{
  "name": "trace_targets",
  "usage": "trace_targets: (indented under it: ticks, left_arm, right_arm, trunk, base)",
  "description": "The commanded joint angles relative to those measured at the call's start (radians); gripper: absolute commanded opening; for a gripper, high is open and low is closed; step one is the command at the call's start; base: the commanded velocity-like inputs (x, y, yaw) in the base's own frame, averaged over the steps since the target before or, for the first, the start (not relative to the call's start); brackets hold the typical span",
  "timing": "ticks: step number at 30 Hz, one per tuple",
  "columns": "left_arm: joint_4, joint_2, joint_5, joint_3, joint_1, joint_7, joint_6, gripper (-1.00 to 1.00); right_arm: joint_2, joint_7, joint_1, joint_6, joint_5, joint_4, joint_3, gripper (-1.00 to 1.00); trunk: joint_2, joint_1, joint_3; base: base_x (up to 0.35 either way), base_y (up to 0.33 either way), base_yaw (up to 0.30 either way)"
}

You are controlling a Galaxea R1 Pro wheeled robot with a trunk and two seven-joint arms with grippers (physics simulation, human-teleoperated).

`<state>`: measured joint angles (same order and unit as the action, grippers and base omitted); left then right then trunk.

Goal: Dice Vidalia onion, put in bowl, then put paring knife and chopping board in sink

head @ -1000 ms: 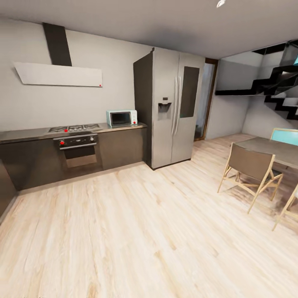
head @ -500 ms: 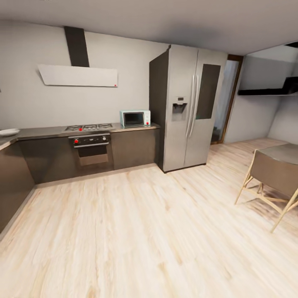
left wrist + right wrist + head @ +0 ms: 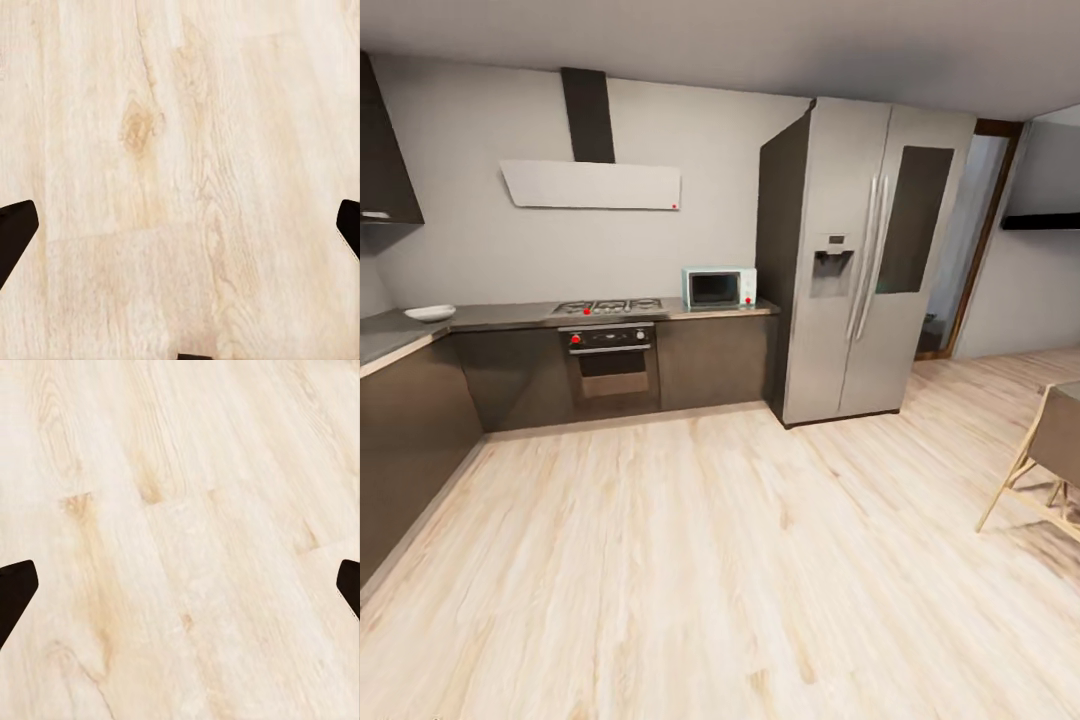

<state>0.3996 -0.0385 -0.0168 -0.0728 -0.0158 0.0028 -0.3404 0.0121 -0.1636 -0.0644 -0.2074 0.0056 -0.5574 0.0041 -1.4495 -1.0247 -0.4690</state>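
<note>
Bowl (image 3: pixel 430 313) waits at the countertop's (image 3: pixel 510 316) far left corner while you cross the floor (image 3: pixel 720 560), left gripper (image 3: pixel 180 225) and right gripper (image 3: pixel 180 585) spread wide, empty, ready.

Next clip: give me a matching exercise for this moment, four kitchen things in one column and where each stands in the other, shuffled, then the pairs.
Things:
1. microwave
2. white bowl
3. oven
4. fridge

Places:
A. on the countertop near the corner at the head view's left
B. under the hob, in the cabinet run
C. on the floor at the right end of the cabinet run
D. on the counter's right end, beside the fridge

Pairs: 1-D, 2-A, 3-B, 4-C
</note>
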Motion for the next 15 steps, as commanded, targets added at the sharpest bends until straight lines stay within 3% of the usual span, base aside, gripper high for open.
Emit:
trace_targets:
  ticks: [1,15]
  left_arm:
    - [-0.001,0.000,-0.002,-0.001,-0.001,0.000,-0.003,1.00]
    - [0.001,-0.003,-0.003,-0.002,-0.001,0.000,-0.003,1.00]
  right_arm:
    - [0.000,-0.004,0.000,-0.003,0.001,0.001,0.001,1.00]
    - [0.000,-0.004,-0.001,-0.003,0.001,0.001,0.001,1.00]
  trunk:
    - [0.000,0.000,-0.001]
    - [0.000,0.000,-0.001]
  base:
    - [0.238,-0.224,0.257]
    - [0.252,-0.209,0.257]
